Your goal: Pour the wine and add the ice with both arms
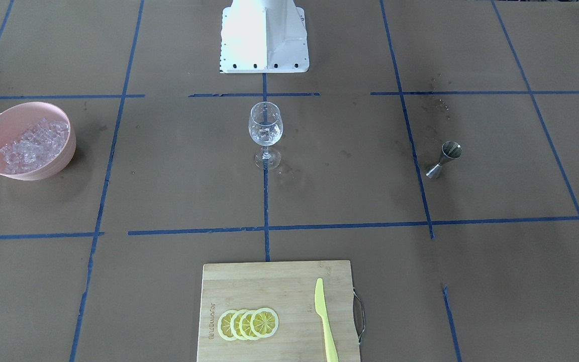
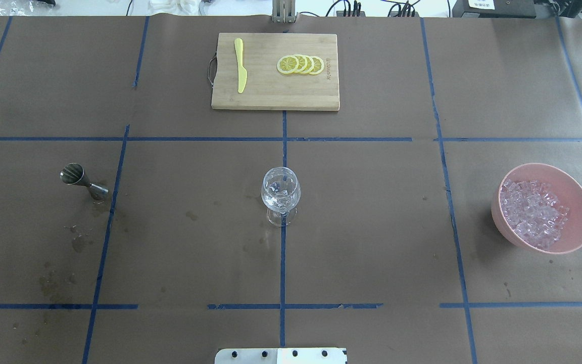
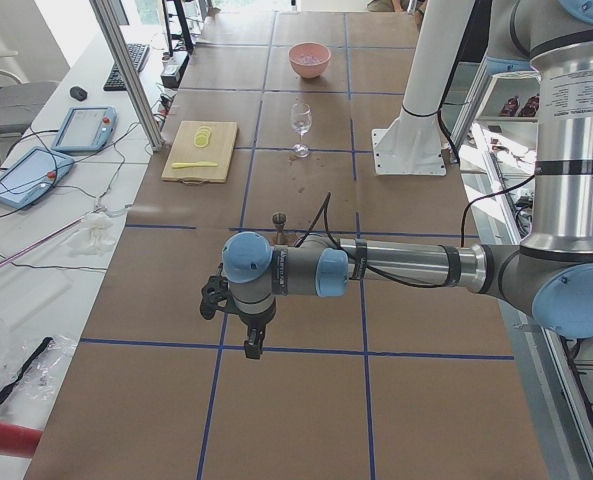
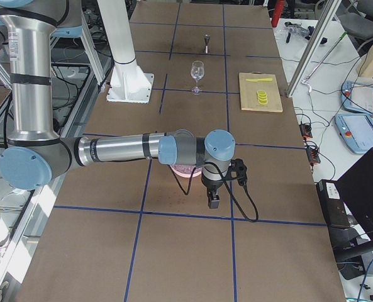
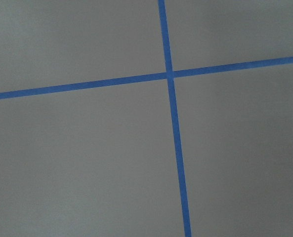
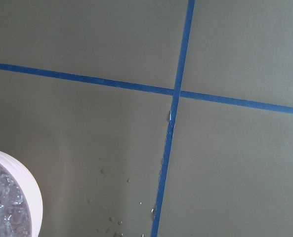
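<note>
Ice (image 2: 533,212): clear, irregular, glassy cubes heaped in a round pink bowl (image 2: 504,222), well off to the robot's right of the stemmed wine glass (image 2: 281,194). Left gripper (image 3: 254,345) and right gripper (image 4: 214,200) appear only in the side views, too small to tell whether either is parted or closed. Glass contents indistinct.

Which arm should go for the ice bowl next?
Right. The pink bowl of ice sits on the robot's right, and the right gripper hangs close beside it; its wrist view shows the rim. The left gripper is past the jigger, at the opposite end.
</note>
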You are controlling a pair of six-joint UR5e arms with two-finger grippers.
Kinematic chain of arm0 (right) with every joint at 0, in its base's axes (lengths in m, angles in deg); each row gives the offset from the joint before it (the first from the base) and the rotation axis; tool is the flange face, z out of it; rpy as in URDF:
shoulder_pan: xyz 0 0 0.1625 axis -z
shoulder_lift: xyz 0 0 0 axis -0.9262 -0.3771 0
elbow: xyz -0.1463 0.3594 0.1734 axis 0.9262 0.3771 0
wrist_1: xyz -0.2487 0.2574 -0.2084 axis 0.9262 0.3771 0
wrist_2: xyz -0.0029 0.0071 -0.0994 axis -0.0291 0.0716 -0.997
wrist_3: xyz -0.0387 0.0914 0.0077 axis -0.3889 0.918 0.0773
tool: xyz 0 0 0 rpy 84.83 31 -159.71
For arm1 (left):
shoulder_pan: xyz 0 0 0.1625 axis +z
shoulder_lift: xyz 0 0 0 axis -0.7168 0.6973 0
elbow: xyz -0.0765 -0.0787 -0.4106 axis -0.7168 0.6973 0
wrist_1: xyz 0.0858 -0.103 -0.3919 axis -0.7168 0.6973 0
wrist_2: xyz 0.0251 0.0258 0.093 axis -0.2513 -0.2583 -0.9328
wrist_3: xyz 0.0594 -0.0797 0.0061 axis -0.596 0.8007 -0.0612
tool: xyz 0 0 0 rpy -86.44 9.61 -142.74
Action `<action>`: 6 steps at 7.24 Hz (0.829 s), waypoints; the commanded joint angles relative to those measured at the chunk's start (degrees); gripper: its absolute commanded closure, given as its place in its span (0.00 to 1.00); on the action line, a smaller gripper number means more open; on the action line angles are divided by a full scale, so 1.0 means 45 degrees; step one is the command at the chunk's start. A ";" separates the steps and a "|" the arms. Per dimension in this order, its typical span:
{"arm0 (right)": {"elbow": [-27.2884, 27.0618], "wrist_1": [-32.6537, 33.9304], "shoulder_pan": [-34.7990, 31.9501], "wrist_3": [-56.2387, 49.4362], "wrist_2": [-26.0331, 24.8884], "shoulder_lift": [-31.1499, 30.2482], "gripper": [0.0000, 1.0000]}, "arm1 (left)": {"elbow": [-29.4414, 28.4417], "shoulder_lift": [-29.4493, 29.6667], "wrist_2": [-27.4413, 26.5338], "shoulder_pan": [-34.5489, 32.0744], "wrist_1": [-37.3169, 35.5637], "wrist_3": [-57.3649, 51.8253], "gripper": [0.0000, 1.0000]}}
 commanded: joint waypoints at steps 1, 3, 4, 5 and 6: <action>0.0002 0.0003 -0.0136 0.0052 0.0049 -0.0117 0.00 | -0.0020 0.0148 0.0440 -0.0208 -0.0061 0.0104 0.00; 0.0040 0.0003 -0.0234 0.0052 0.0049 -0.0253 0.00 | -0.0039 0.0168 0.0421 -0.0208 -0.0042 0.0124 0.00; 0.0118 0.0003 -0.0273 0.0052 0.0281 -0.0331 0.00 | -0.0039 0.0168 0.0402 -0.0208 -0.0041 0.0124 0.00; 0.0177 0.0003 -0.0428 0.0052 0.0419 -0.0332 0.00 | -0.0039 0.0168 0.0402 -0.0208 -0.0022 0.0124 0.00; 0.0313 0.0003 -0.0546 0.0033 0.0478 -0.0351 0.00 | -0.0020 0.0168 0.0402 -0.0208 -0.0022 0.0124 0.00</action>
